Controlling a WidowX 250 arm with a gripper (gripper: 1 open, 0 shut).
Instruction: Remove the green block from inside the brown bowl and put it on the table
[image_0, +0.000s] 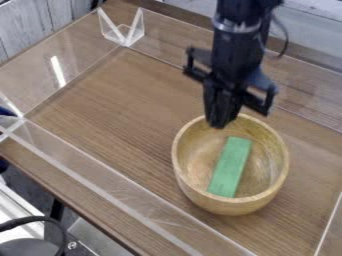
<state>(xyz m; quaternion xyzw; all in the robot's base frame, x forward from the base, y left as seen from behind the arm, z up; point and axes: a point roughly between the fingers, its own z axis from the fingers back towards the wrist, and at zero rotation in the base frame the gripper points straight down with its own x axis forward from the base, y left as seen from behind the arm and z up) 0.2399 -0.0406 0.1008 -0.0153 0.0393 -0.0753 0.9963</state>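
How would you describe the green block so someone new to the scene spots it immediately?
On the brown wood-grain table, find the round tan wooden bowl, just below the black robot arm. The green block lies flat inside it, a slim rectangular bar. Its solid bright green sets it apart from the tan wood around it.

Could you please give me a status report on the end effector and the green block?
End effector shut, at bowl's far rim. Green block inside brown bowl. Nothing seen covering block.
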